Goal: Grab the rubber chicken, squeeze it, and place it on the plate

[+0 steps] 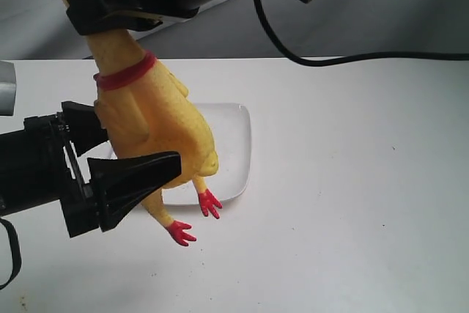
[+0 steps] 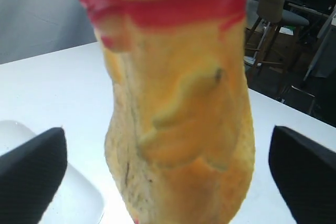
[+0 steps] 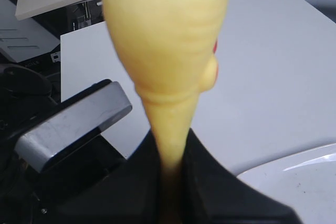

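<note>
Hanging head-up and tilted, the chicken [image 1: 157, 119] is held in the air above a white table [image 1: 352, 181]. The right gripper [image 1: 102, 9] comes down from the top of the exterior view and is clamped tight on the thin neck, just above the red neck band. In the right wrist view its jaws press on both sides of the neck, with the head beyond them.

The left gripper [image 1: 139, 148] reaches in from the left at the level of the plump body. Its fingers [image 2: 31, 166] stand wide apart, one on each side of the body, with clear gaps between them and the rubber. It holds nothing.

The plate [image 1: 234, 144] lies on the table under and behind the chicken, partly hidden by it. One red foot shows against the plate's near edge. The other shows against the bare table just beside it.
</note>
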Robot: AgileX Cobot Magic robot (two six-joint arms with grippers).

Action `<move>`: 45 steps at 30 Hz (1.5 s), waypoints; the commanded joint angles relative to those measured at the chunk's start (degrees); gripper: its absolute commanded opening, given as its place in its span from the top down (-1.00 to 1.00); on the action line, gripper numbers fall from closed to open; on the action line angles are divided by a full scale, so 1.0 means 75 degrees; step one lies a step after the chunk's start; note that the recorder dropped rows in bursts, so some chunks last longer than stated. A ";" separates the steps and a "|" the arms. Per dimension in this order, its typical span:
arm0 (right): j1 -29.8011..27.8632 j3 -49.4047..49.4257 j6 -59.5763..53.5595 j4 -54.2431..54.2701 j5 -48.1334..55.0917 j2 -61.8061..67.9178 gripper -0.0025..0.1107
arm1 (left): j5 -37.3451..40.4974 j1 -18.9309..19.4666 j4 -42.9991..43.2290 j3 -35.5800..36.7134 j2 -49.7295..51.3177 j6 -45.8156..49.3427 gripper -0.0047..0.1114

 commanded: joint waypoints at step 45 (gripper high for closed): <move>0.0011 -0.0042 0.0015 0.0145 -0.0042 -0.0089 0.96 | 0.0054 -0.0052 -0.0144 -0.0002 0.0016 -0.0291 -0.80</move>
